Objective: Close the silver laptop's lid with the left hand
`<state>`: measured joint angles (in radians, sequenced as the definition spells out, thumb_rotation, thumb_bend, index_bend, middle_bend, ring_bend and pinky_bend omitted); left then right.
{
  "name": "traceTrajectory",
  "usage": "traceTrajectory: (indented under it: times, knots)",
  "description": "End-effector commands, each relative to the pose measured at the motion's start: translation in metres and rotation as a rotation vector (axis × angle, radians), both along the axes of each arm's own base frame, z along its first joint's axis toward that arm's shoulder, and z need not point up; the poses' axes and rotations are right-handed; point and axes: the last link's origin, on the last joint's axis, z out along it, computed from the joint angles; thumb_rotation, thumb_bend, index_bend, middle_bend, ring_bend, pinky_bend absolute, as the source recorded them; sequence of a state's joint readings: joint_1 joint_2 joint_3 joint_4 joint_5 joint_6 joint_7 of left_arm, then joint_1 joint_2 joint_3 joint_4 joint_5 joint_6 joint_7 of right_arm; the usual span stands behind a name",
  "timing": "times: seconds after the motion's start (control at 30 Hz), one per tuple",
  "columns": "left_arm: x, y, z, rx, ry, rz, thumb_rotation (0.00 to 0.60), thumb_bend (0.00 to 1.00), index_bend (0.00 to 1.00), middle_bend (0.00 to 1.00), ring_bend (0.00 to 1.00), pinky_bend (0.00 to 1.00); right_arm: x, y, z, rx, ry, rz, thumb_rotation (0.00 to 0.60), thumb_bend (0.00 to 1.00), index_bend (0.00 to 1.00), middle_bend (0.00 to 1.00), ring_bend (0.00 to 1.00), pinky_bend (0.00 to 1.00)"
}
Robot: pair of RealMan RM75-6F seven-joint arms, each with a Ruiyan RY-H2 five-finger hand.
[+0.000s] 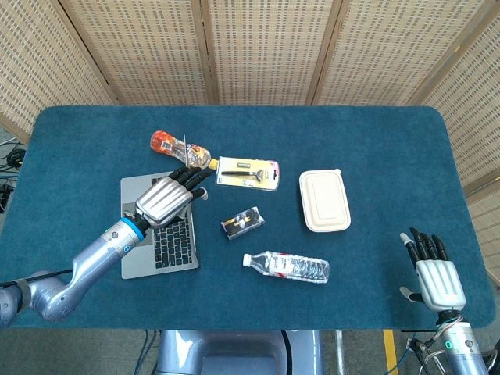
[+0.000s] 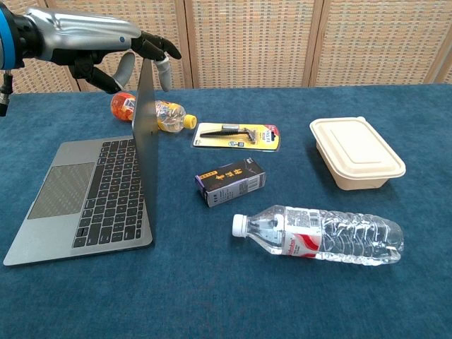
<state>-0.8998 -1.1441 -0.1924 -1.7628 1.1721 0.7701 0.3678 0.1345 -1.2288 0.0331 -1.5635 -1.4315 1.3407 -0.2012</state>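
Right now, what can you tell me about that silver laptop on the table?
The silver laptop looks like matte metal, with a black keyboard and a grey trackpad. It sits open on the blue table, its lid standing about upright. The chest view shows the lid edge-on, so the screen cannot be seen. The left hand is at the lid's top edge, fingers curling over it. An orange bottle lies just behind the laptop, and a small dark box lies beside the lid, apart from it.

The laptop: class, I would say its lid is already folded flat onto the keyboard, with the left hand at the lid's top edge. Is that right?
Not quite. In the chest view the silver laptop's lid stands upright, with the keyboard uncovered; it is not folded flat. The left hand is at the lid's top edge, as you said.
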Motion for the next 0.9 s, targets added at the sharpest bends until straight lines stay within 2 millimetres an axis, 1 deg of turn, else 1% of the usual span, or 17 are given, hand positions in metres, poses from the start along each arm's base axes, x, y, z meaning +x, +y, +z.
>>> traceTrajectory:
  times: [0.03, 0.4, 0.63, 0.77, 0.9]
  knots:
    - [0.0006, -0.0013, -0.0006, 0.003, -0.005, -0.003, 0.600, 1.00, 0.34, 0.09, 0.06, 0.11, 0.0002, 0.0003, -0.0002, 0.001, 0.000, 0.001, 0.600, 0.05, 0.00, 0.00, 0.00, 0.00]
    - [0.0019, -0.0021, 0.0033, 0.018, 0.005, -0.016, 0.600, 1.00, 0.45, 0.20, 0.11, 0.11, 0.0003, -0.0001, -0.0010, 0.003, 0.002, 0.002, 0.600, 0.05, 0.00, 0.00, 0.00, 0.00]
    - [0.0014, -0.0027, 0.0029, 0.006, 0.018, -0.017, 0.600, 1.00, 0.48, 0.23, 0.13, 0.12, 0.0004, -0.0004, -0.0008, 0.001, 0.001, 0.001, 0.600, 0.05, 0.00, 0.00, 0.00, 0.00]
    - [0.0021, -0.0025, 0.0027, 0.002, 0.018, -0.017, 0.600, 1.00, 0.50, 0.24, 0.15, 0.15, 0.0005, -0.0007, -0.0007, 0.001, 0.001, 0.002, 0.600, 0.05, 0.00, 0.00, 0.00, 0.00]
    - [0.0027, -0.0028, 0.0039, 0.006, 0.022, -0.024, 0.600, 1.00, 0.53, 0.26, 0.16, 0.15, 0.0004, -0.0007, -0.0007, 0.001, 0.001, 0.002, 0.600, 0.05, 0.00, 0.00, 0.00, 0.00]
